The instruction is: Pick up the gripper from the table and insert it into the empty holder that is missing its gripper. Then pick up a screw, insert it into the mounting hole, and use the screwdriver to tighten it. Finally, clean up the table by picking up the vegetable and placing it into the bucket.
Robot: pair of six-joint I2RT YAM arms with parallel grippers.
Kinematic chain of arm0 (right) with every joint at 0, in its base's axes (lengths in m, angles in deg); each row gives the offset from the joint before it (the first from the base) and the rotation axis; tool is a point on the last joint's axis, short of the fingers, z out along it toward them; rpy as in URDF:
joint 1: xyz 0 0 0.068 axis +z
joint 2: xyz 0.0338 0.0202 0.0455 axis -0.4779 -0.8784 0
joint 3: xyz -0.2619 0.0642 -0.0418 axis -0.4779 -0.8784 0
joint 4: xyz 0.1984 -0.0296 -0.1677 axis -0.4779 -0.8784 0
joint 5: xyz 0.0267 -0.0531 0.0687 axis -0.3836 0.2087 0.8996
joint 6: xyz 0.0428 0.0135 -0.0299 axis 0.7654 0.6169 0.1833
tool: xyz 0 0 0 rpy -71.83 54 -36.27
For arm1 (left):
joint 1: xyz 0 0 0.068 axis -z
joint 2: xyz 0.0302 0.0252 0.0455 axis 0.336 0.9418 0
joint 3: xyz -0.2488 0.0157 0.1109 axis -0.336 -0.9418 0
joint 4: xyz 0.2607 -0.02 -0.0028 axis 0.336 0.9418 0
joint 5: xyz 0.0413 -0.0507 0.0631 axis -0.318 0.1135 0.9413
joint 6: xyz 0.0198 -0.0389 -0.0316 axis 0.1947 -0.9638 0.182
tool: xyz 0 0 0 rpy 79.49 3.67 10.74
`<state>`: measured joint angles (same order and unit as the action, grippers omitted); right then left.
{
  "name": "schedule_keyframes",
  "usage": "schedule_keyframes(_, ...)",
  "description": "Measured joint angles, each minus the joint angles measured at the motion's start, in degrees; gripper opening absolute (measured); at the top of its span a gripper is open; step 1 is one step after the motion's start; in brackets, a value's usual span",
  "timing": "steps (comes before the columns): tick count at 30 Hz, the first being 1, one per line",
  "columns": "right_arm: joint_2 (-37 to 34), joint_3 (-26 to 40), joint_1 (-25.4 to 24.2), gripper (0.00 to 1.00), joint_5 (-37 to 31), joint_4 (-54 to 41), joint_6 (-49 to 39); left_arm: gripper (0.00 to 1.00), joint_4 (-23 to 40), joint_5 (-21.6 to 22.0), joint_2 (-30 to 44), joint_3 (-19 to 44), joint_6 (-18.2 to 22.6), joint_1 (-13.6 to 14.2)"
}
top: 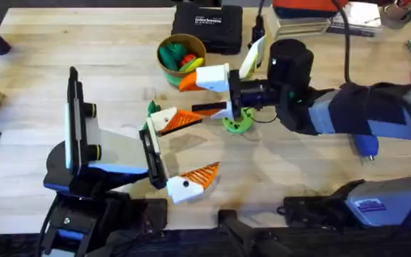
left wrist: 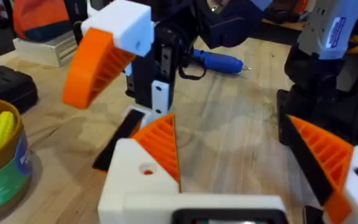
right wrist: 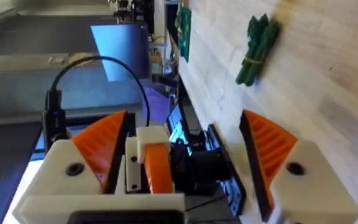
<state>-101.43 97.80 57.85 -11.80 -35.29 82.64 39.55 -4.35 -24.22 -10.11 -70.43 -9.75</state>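
Small dark green bundled toy vegetable (top: 153, 108) is lying mid-worktop, just before the round yellow-green bucket (top: 180, 53) toward the far edge. It is likely light, slightly slippery plastic, so pinching across the banded middle looks best. Left claw (top: 183, 150) is gaping, released, beside it. Right claw (right wrist: 179, 124) is spread, not gripping the vegetable. The right wrist view is showing the separate stalks; overhead is showing bucket spacing.

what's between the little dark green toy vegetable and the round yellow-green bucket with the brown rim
Nothing visible: bare wooden table lies between the dark green toy vegetable and the yellow-green bucket. The right gripper hangs open just beside that path, near the bucket.
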Motion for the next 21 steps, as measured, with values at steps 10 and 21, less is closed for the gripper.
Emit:
schedule_keyframes(10, 6.86, 6.22, -6.52, 0.994, -6.00, -22.51, -13.86, 0.986, 0.00, -0.02, 0.02, 0.00, 0.11, 0.00)
schedule_keyframes(21, 22.48, 19.52, -1.17, 0.994, -37.56, -74.71, -39.21, 0.985, 0.00, -0.02, 0.02, 0.00, 0.11, 0.00)
